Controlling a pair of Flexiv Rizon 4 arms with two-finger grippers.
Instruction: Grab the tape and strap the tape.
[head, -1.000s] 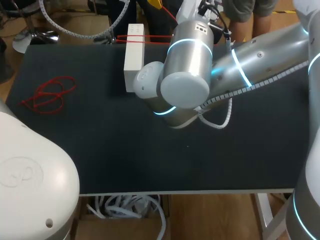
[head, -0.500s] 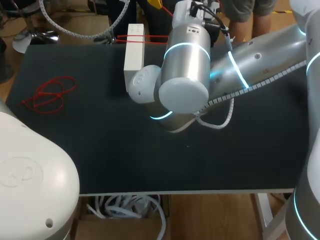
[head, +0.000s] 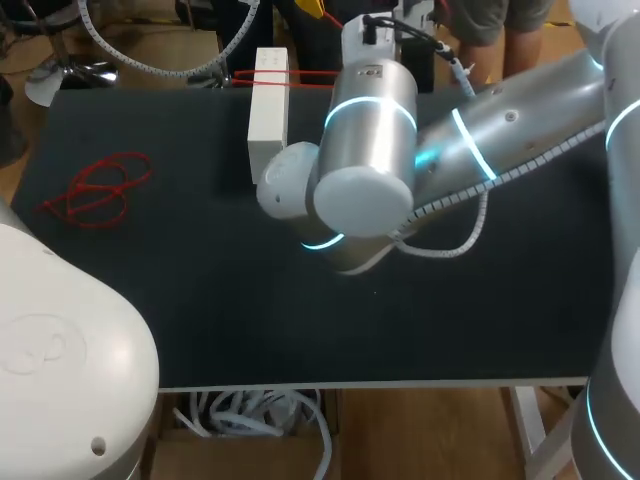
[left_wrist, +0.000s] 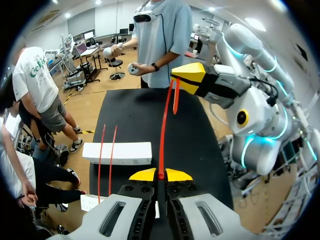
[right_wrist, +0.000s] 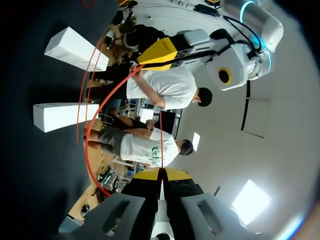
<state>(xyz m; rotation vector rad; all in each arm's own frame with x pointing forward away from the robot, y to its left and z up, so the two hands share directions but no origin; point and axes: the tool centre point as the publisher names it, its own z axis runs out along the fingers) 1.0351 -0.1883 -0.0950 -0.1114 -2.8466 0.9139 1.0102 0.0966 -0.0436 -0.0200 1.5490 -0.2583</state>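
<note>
A thin red strap (left_wrist: 163, 125) is stretched between my two grippers above the black table. In the left wrist view my left gripper (left_wrist: 160, 175) is shut on one end, and the strap runs ahead to my right gripper (left_wrist: 187, 80). In the right wrist view my right gripper (right_wrist: 161, 174) is shut on the strap (right_wrist: 107, 97), which curves past the white box (right_wrist: 62, 116) to the left gripper (right_wrist: 157, 54). In the head view the white box (head: 268, 110) lies at the table's far middle with red strap (head: 290, 78) across it. Both grippers are mostly hidden there.
A tangle of spare red straps (head: 100, 188) lies on the table's left side. My right arm's thick silver wrist (head: 370, 150) hangs over the table's middle beside the box. A second white box (right_wrist: 75, 49) shows in the wrist views.
My right arm's wrist has tilted and shifted toward the table's near edge, slightly left. The box and spare straps have not moved.
</note>
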